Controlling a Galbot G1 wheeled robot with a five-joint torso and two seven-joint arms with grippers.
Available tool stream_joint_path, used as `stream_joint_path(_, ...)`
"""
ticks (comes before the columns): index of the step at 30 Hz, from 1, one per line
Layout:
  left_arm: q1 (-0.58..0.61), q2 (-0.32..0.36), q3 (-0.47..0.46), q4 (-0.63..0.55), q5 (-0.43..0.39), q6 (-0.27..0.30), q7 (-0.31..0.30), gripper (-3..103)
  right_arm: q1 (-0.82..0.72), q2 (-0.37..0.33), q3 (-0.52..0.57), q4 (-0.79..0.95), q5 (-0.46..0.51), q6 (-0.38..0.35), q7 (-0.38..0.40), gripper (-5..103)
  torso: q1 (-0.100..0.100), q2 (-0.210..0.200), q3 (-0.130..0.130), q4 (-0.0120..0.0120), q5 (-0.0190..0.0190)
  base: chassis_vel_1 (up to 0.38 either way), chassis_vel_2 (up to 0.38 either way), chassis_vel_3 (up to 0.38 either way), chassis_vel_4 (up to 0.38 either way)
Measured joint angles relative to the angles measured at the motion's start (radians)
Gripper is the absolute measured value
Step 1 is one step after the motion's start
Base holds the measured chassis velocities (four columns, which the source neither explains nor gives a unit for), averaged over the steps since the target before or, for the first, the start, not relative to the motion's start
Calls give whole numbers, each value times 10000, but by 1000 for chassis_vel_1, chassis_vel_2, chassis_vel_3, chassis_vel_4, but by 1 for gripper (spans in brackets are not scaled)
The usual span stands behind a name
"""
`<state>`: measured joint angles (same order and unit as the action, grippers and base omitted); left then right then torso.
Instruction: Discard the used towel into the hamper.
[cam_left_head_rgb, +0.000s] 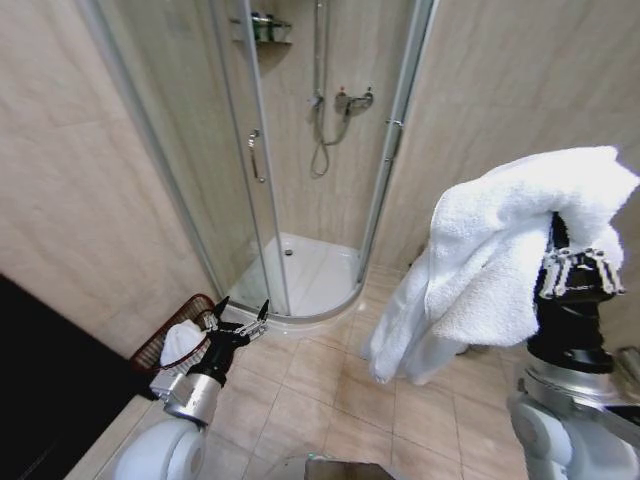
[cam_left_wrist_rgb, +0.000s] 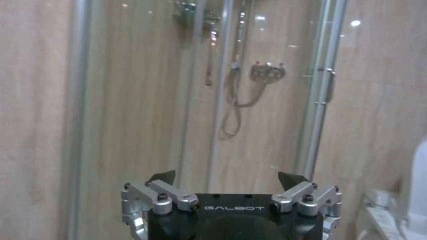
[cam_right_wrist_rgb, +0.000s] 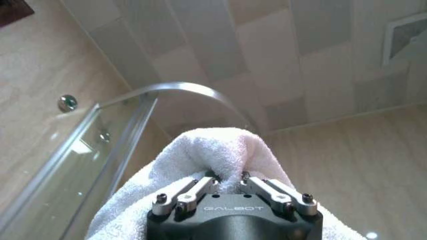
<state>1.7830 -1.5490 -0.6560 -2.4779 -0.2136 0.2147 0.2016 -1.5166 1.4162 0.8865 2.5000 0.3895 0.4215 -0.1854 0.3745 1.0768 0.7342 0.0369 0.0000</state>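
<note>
Fluffy white towel (cam_left_head_rgb: 500, 250) in right tool (cam_right_wrist_rgb: 229, 176), openwork hamper (cam_left_head_rgb: 160, 345)

My left gripper (cam_left_head_rgb: 240, 320) has a black body with bare silver linkage bars pinned by dark screws, ending in short black pointed fingertips (cam_left_wrist_rgb: 163, 176). The right gripper (cam_right_wrist_rgb: 227, 176) is the same build (white GALBOT lettering on both black housings). Below each, I see a brushed metal wrist collar and glossy grey-white rounded arm shells.
</note>
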Motion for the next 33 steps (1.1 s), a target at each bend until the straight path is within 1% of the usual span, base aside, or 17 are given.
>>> stream_joint_path(4, 0, 0, 0, 0, 0, 0, 0, 100, -8, 4, 0, 0, -9, 0, 2, 12, 55, 129, 73, 0, -1, 76, 92, 97, 87)
stream_joint_path(7, 0, 0, 0, 0, 0, 0, 0, 100, -10, -4, 9, 0, -9, 0, 12, 12, 142, 326, 183, 1, -1, 104, 100, 96, 92)
stream_joint_path(11, 0, 0, 0, 0, 0, 0, 0, 100, -11, -6, 11, 0, -8, -6, 15, 12, 197, 443, 247, 1, -1, 91, 87, 91, 75)
stream_joint_path(14, 0, 1, 0, 0, 0, 0, 0, 100, -21, -10, 6, 0, -8, -11, 15, 12, 294, 644, 352, 0, -2, 83, 78, 82, 78)
stream_joint_path(15, 0, 1, 0, 0, 0, 0, 0, 100, -21, -10, 6, 0, -8, -11, 15, 12, 294, 644, 352, 0, -2, 82, 75, 84, 77)
stream_joint_path(20, 0, 0, 0, 0, 0, 0, 0, 100, -41, 1, -9, 0, -14, -11, 12, 12, 433, 959, 524, 0, 0, 74, 76, 83, 78)
stream_joint_path(21, 0, 0, 0, 0, 0, 0, 0, 100, -41, 1, -9, 0, -14, -11, 12, 12, 433, 959, 524, 0, 0, 87, 76, 71, 74)
stream_joint_path(24, 0, 0, 0, 0, 0, 0, 0, 100, -46, -5, -8, 0, -14, -12, 14, 12, 515, 1133, 618, 0, 0, 83, 59, 74, 81)
stream_joint_path(30, 0, 0, 0, 0, 0, 0, 0, 100, -60, -5, -20, 0, -9, -13, 16, 12, 596, 1323, 728, 1, -1, 90, 77, 86, 80)
stream_joint_path(33, 0, 0, 0, 0, 0, 0, 0, 100, -59, -18, -21, 0, 21, -4, -33, 12, 722, 1605, 883, 0, 0, 77, 97, 90, 80)
